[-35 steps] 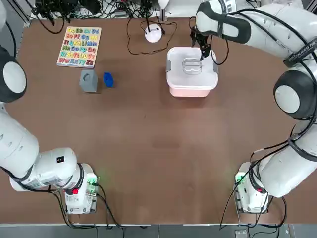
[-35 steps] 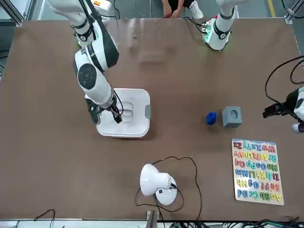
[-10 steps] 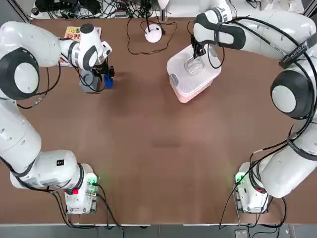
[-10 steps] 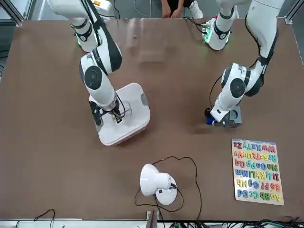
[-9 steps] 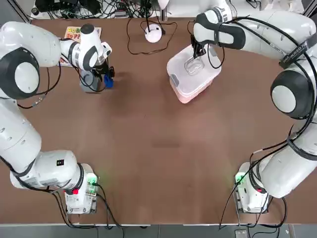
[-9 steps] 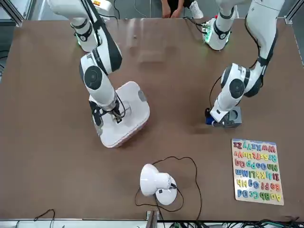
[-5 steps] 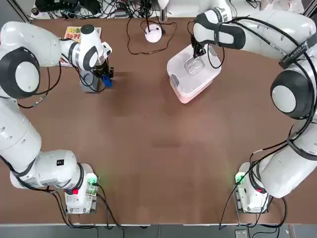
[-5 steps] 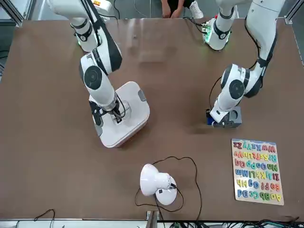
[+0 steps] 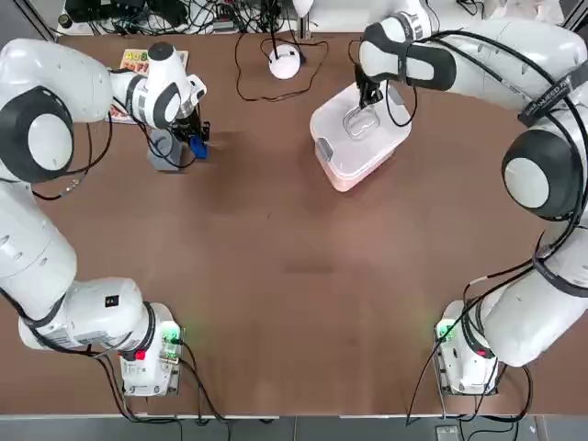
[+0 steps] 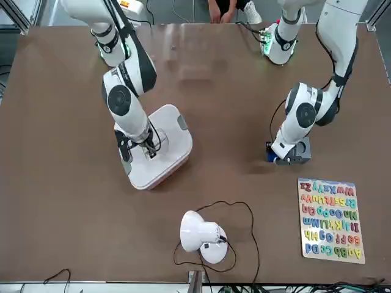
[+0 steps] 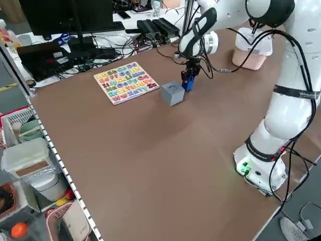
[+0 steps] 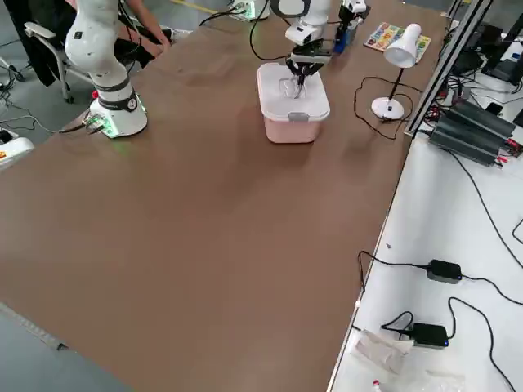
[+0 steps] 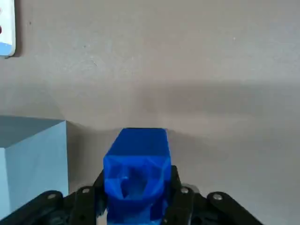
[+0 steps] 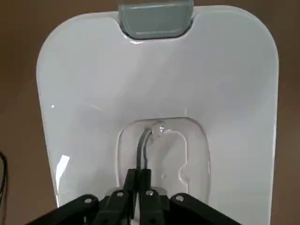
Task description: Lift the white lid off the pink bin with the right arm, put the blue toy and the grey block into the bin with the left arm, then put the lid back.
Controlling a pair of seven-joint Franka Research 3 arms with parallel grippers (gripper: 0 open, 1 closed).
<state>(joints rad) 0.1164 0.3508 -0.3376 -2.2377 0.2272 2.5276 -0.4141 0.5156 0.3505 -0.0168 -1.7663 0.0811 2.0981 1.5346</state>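
The white lid (image 9: 358,130) sits on the pink bin (image 9: 344,178), both turned askew at the back right of the table. My right gripper (image 9: 369,97) is shut on the lid's translucent handle (image 14: 161,140); the closed fingers (image 14: 140,180) pinch it in the right wrist view. At the back left, my left gripper (image 9: 195,144) is shut on the blue toy (image 13: 137,164), which fills the gap between its fingers. The grey block (image 9: 163,152) stands right beside the toy, apart from the fingers, and also shows as the grey block (image 13: 28,154) in the left wrist view.
An alphabet puzzle board (image 10: 330,220) lies beyond the grey block, near the table's back left corner. A white desk lamp (image 9: 285,62) with its looping cable stands behind the bin. Bare brown tabletop (image 9: 303,276) spreads between the arms' bases.
My left gripper's fingers have closed on the blue toy. The bin and lid turned slightly under the right gripper, which stays shut on the handle.
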